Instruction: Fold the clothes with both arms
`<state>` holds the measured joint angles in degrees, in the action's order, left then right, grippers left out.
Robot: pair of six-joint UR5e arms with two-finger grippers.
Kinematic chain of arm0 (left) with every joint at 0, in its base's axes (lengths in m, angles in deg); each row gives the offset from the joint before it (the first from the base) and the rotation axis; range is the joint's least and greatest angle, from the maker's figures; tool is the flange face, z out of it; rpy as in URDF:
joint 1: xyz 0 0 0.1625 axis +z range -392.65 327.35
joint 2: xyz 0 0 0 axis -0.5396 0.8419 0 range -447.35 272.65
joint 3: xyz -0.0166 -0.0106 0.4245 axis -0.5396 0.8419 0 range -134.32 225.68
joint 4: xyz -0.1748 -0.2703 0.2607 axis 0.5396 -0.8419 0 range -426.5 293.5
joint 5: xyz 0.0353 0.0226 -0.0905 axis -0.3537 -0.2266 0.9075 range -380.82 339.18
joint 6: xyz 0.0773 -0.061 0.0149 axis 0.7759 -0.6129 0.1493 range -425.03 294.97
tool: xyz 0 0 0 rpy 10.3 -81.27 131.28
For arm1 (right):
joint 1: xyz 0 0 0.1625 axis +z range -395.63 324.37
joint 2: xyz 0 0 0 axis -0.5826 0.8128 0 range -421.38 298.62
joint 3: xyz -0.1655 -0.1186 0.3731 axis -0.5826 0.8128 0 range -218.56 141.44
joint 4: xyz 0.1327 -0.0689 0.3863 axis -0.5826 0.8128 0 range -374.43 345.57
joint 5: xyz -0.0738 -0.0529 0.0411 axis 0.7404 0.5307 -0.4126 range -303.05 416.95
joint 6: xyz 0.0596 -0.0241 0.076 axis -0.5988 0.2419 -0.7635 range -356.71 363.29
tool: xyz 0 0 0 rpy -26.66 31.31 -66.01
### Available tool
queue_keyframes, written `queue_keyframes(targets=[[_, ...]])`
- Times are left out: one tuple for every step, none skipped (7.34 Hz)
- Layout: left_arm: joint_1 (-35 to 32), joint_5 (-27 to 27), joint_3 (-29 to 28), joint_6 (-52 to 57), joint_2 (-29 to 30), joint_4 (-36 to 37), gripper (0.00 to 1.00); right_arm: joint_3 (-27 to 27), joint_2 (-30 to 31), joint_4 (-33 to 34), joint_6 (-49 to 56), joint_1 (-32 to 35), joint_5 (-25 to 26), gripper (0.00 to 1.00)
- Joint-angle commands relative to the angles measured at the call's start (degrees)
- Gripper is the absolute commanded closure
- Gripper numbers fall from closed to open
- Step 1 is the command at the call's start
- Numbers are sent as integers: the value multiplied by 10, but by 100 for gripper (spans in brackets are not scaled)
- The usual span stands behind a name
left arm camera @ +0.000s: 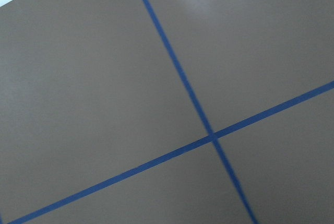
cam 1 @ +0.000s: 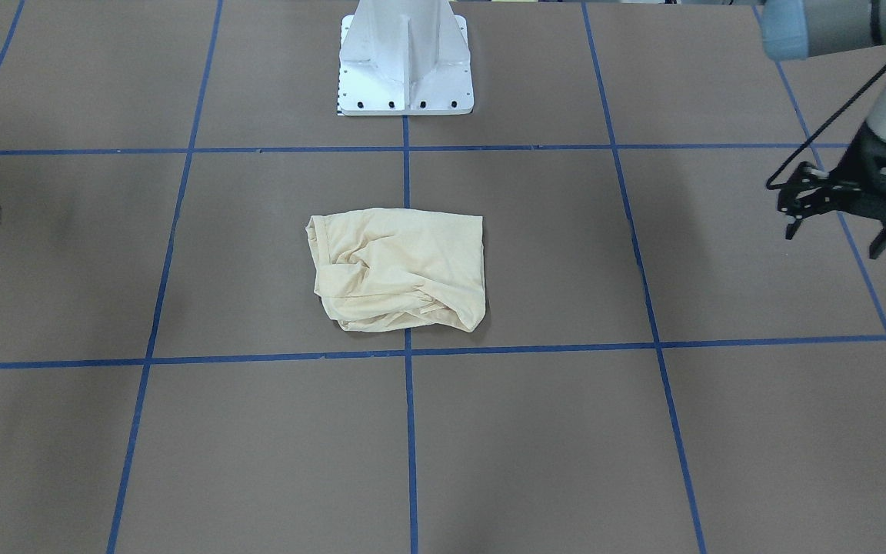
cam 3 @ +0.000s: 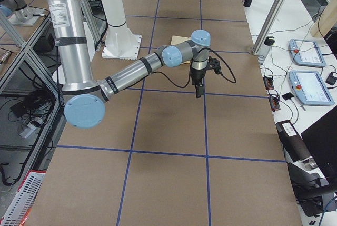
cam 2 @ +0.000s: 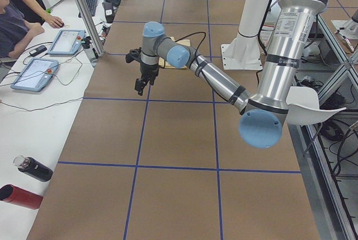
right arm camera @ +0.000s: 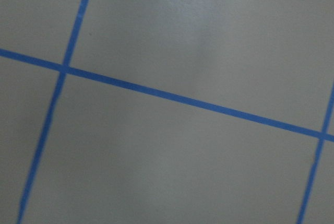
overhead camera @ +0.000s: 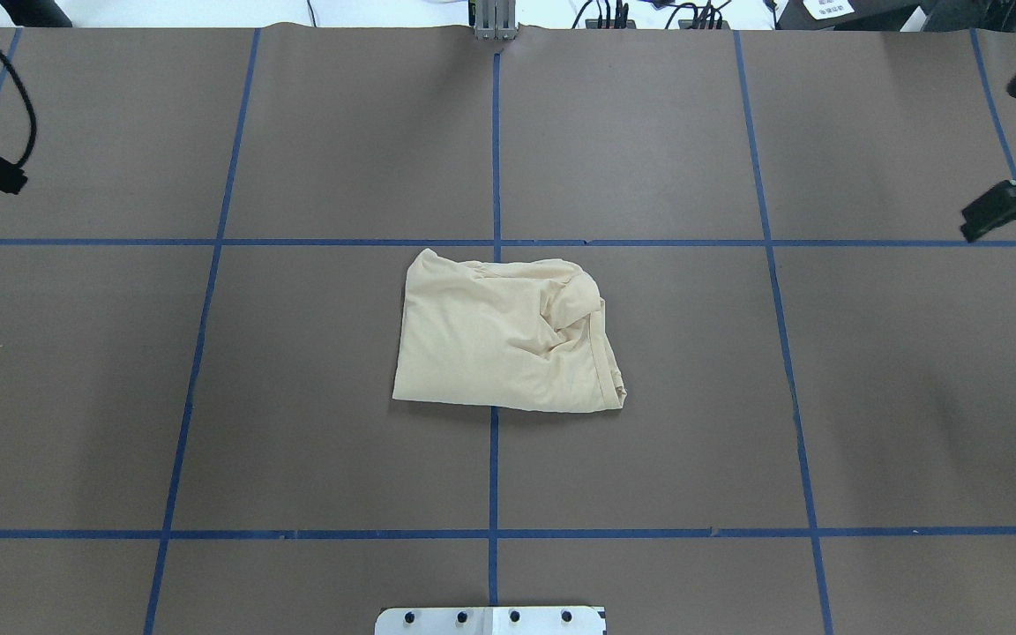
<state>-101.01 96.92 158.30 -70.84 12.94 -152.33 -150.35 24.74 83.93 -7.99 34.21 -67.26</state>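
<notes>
Your shirt (overhead camera: 499,339) lies in the middle of the tabletop (overhead camera: 314,132), folded into a rough rectangle with plain cream cloth facing up. It sits across the centre line of blue tape (overhead camera: 496,159), just short of the cross line farther from the white base (cam 1: 404,77). The half toward the robot's left is fairly smooth. The half toward its right is creased, with a bunched lump at the far corner and a seamed edge running down that side. Nothing touches it.

Both arms are pulled out to the sides, well apart from the shirt. In the front-facing view you see the left gripper (cam 1: 835,242) near the right edge, above the tabletop, its jaws pointing down and standing apart with nothing between them. The left arm (cam 2: 212,78) reaches out low over the tabletop to it.

The right gripper (overhead camera: 1006,205) is cut off by the frame edge in both the overhead and front-facing views, so you cannot tell how its jaws stand. The right arm (cam 3: 131,76) stretches out in much the same pose.

Both wrist views show bare brown tabletop and crossing tape lines.

Beyond the tabletop, people (cam 2: 19,10) are at a white side table (cam 2: 33,128) with two pendants (cam 2: 33,75)
</notes>
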Motion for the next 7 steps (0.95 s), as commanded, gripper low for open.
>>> queue_keyframes(targets=[[-101, 34, -13, 135, -78, -4, 0, 4, 114, 0, 182, 109, -37, 0], [-143, 60, -25, 184, -106, -4, 0, 2, 152, 0, 216, 154, -39, 0], [-175, 82, -39, 177, -126, -3, 0, 9, 197, 0, 215, 169, -39, 0], [-193, 86, -74, 182, -132, -7, 0, 11, 207, 0, 213, 178, -39, 0], [-197, 96, -99, 183, -134, -29, 0, 11, 203, 0, 207, 178, -39, 0], [-210, 162, -100, 183, -178, -61, 0, 4, 194, -2, 172, 177, -40, 0], [-211, 189, -102, 179, -203, -95, 0, 4, 186, -5, 166, 178, -42, 0]])
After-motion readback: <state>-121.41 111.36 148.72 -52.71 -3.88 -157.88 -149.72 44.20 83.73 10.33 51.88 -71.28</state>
